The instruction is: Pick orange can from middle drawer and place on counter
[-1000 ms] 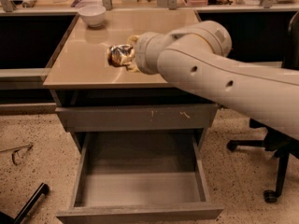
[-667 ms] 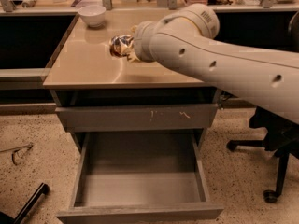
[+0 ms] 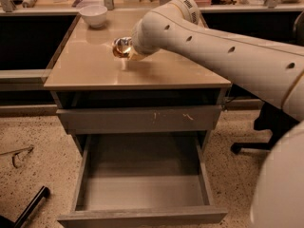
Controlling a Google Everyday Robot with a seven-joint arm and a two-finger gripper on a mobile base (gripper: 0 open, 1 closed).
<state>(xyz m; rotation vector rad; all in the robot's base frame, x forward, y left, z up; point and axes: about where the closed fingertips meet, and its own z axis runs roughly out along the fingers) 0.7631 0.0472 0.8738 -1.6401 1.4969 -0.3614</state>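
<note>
Can [image 3: 122, 46] shown at the gripper [image 3: 130, 50], above the counter [image 3: 95, 72] centre; it is gripped. Light, thin, slippery walls are presumed; a gentle mid-side hold is advised.

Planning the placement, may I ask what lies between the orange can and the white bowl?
Only bare counter up to the white bowl, in the camera view; the pincer is at the orange can.
</note>
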